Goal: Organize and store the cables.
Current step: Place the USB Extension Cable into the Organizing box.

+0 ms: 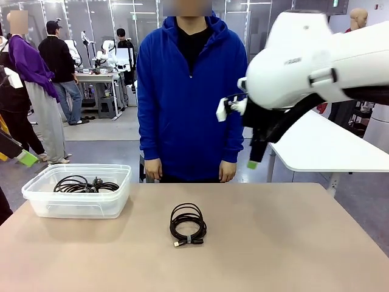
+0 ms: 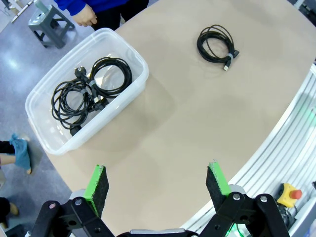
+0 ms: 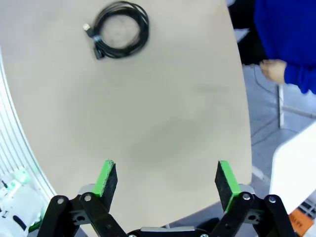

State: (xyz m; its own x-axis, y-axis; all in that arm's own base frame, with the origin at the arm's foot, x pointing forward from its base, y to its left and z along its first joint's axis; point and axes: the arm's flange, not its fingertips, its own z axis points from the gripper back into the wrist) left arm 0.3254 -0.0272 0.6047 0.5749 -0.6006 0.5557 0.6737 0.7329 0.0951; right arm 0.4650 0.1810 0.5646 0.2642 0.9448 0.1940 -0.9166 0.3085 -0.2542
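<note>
One coiled black cable (image 1: 187, 224) with a slim connector lies loose at the middle of the table; it is also visible as the coil (image 2: 217, 44) and the coil (image 3: 118, 29). More coiled cables (image 1: 85, 184) with chunky plugs lie in the clear plastic bin (image 1: 76, 207) at the table's left, seen as the bundles (image 2: 91, 91) in the bin (image 2: 106, 121). My left gripper (image 2: 157, 182) is open and empty, high above the table's near-left edge. My right gripper (image 3: 166, 178) is open and empty, high over the table's right part, and hangs at the upper right (image 1: 252, 163).
A person in a blue hoodie (image 1: 188, 91) stands at the far edge, hands down: one hand (image 2: 86, 17) beyond the bin, the other hand (image 3: 271, 69) off the table's edge. A white table (image 1: 328, 146) stands behind at the right.
</note>
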